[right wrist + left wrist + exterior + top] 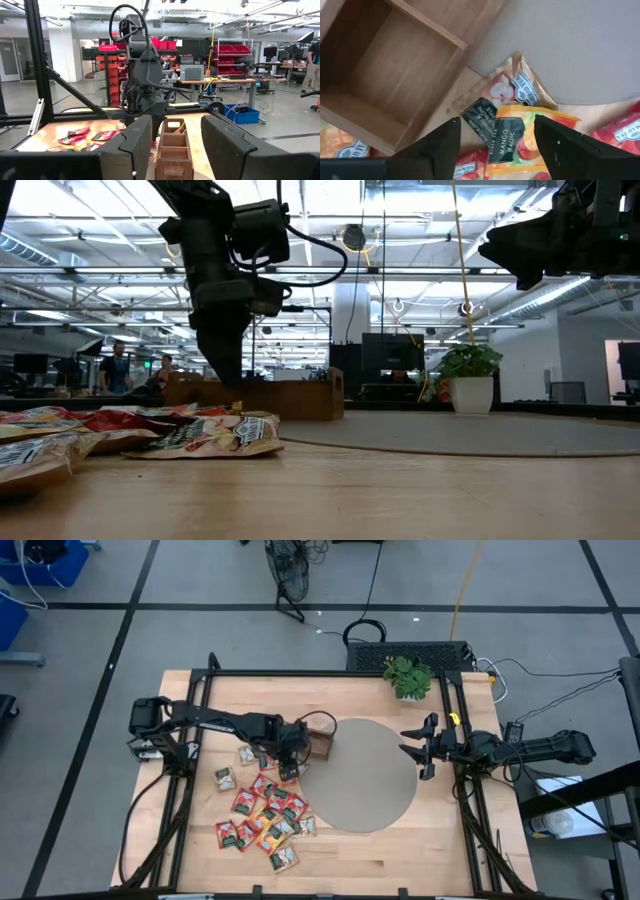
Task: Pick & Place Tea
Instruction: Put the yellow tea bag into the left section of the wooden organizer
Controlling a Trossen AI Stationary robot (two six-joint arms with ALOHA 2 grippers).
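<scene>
The tea is a heap of small flat sachets, mostly red with some yellow, lying on the wooden table left of the middle; in the low view they lie flat on the tabletop. My left gripper points steeply down over the heap's far end, just beside the brown wooden tray. It is open, with a yellow sachet showing on the table between its fingers. The tray's nearest compartment is empty. My right gripper hangs open above the table's right side, holding nothing.
A round grey mat lies mid-table, with the tray at its left rim. A small green potted plant stands at the far edge. Black frame rails run along the table's left and right sides. People sit in the room beyond.
</scene>
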